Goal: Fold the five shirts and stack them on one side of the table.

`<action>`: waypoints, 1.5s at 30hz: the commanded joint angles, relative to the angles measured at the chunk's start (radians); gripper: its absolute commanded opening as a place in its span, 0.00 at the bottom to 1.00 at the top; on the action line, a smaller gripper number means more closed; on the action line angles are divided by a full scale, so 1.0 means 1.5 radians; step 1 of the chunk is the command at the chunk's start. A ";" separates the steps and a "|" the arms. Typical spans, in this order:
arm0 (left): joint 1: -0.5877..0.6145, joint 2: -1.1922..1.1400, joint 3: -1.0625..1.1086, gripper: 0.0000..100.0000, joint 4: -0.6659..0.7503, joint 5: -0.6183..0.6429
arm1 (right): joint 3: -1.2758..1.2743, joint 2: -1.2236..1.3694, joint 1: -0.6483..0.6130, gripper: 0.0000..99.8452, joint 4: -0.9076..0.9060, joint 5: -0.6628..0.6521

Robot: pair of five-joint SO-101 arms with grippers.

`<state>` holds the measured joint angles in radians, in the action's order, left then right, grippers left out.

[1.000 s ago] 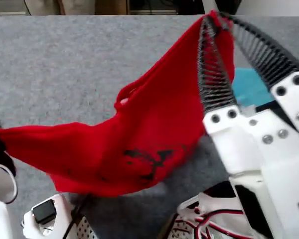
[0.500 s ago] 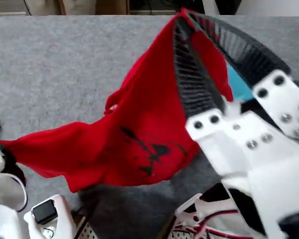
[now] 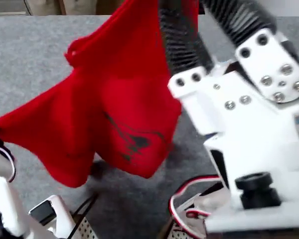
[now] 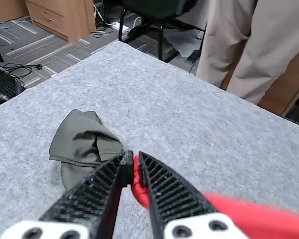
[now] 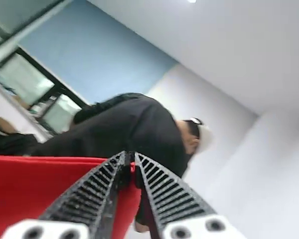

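Office: swivel chair point(image 4: 148, 9), wooden drawers point(image 4: 65, 14), floor cables point(image 4: 12, 72)

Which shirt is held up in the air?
The red shirt, pinched by the left hand and right hand; the olive shirt lies on the table.

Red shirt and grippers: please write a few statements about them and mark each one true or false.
1. The left gripper and the right gripper are both shut on the red shirt. True.
2. An olive shirt lies crumpled on the table. True.
3. The red shirt lies folded flat on the table. False: it hangs unfolded in the air between the two grippers.
4. The left gripper holds the olive shirt. False: that shirt lies free on the table, and the left gripper pinches red cloth.
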<state>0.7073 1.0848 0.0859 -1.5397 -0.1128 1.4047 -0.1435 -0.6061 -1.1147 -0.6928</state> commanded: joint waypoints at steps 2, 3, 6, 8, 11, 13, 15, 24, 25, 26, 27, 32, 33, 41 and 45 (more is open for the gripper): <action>0.008 -0.003 0.030 0.02 0.042 -0.001 | -0.002 -0.007 0.063 0.01 0.044 -0.005; 0.007 -0.003 0.035 0.02 0.050 -0.001 | 0.002 -0.010 0.066 0.01 0.044 -0.006; 0.008 -0.003 0.037 0.02 0.077 0.000 | 0.005 -0.033 0.066 0.01 0.039 -0.009; 0.009 -0.003 0.033 0.02 0.088 0.000 | 0.003 -0.052 0.066 0.01 0.039 -0.010; 0.009 0.002 0.032 0.02 0.096 -0.002 | 0.003 -0.067 0.066 0.01 0.026 -0.010; 0.008 0.002 0.033 0.02 0.096 -0.002 | 0.003 -0.068 0.066 0.01 -0.009 -0.010; 0.007 -0.001 0.038 0.02 0.094 -0.002 | -0.002 -0.063 0.068 0.01 -0.076 -0.008; -0.033 -0.004 0.207 0.02 0.120 -0.004 | -0.266 0.042 0.112 0.01 -0.332 0.158; -0.029 -0.003 0.238 0.02 0.144 -0.004 | -0.303 0.055 0.110 0.01 -0.348 0.163; -0.028 0.001 0.270 0.02 0.170 -0.004 | -0.336 0.066 0.102 0.01 -0.368 0.160; -0.027 0.002 0.295 0.02 0.193 -0.005 | -0.366 0.078 0.081 0.01 -0.390 0.158; -0.007 -0.004 0.371 0.02 0.271 -0.005 | -0.541 0.109 -0.018 0.01 -0.445 0.126; -0.006 -0.004 0.382 0.02 0.281 -0.005 | -0.589 0.110 -0.032 0.02 -0.445 0.123; -0.010 -0.004 0.472 0.02 0.297 -0.005 | -0.943 0.106 -0.127 0.21 -0.393 0.104; -0.006 -0.004 0.547 0.02 0.350 -0.003 | -1.048 0.107 -0.153 0.30 -0.318 0.103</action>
<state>0.6935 1.0756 0.8638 -1.0717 -0.1158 -0.0790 0.0176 -0.8101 -1.6701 -0.5255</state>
